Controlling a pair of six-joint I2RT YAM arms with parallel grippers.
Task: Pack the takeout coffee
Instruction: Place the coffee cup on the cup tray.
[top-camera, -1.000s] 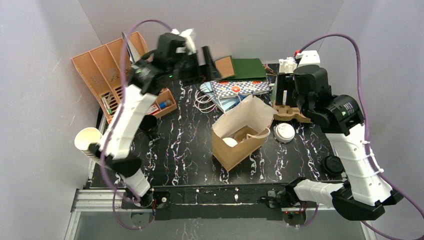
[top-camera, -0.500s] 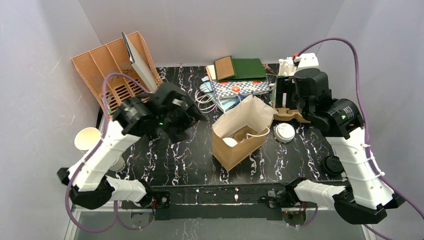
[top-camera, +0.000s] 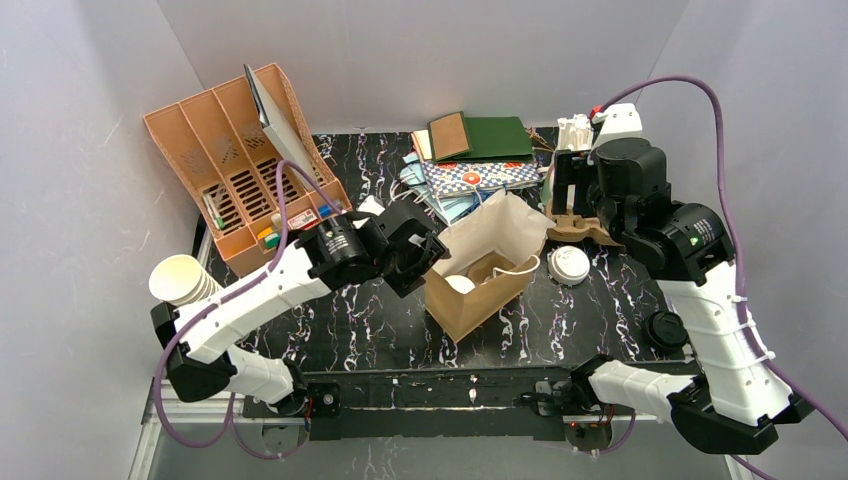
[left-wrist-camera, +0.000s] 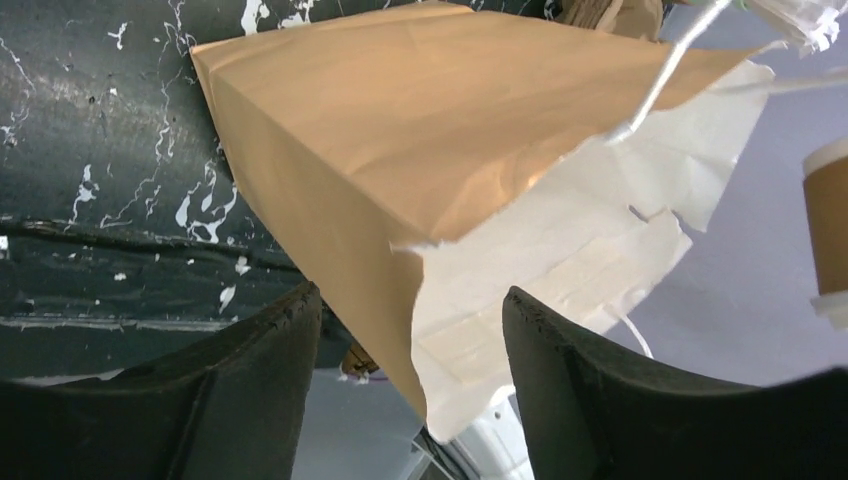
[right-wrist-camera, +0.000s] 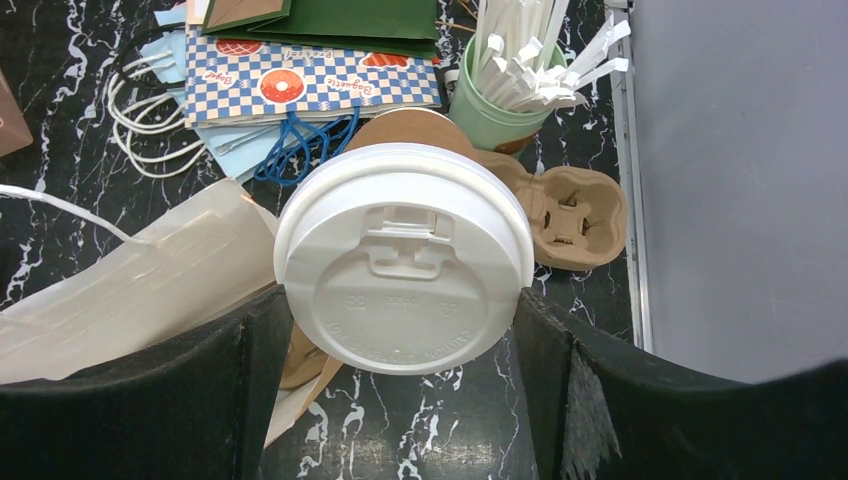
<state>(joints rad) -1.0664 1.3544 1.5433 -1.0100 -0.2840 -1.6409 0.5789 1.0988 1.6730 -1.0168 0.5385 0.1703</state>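
The brown paper bag (top-camera: 480, 275) stands open mid-table with one white-lidded takeout coffee (top-camera: 460, 283) inside it. A low stack of white lids stands on the table right of the bag. My left gripper (top-camera: 428, 255) is at the bag's left rim. In the left wrist view its jaws (left-wrist-camera: 410, 300) stand open on either side of the bag's torn rim (left-wrist-camera: 450, 330) without pinching it. My right gripper (right-wrist-camera: 400, 330) is shut on a second takeout coffee (right-wrist-camera: 403, 265) at the lid, held above the bag's right flap. That cup is hidden under the gripper (top-camera: 570, 195) in the top view.
A brown slotted organiser (top-camera: 235, 165) stands at the back left, a stack of cream cups (top-camera: 180, 280) at the left edge. Flat bags and booklets (top-camera: 470, 160) lie behind the bag. A green cup of straws (right-wrist-camera: 500, 90) and a pulp carrier (right-wrist-camera: 570, 215) sit back right, a black lid (top-camera: 665, 328) near right.
My left arm has swung down from the organiser at the back to the bag's left rim, and its jaws have narrowed. The right arm and its cup have stayed put.
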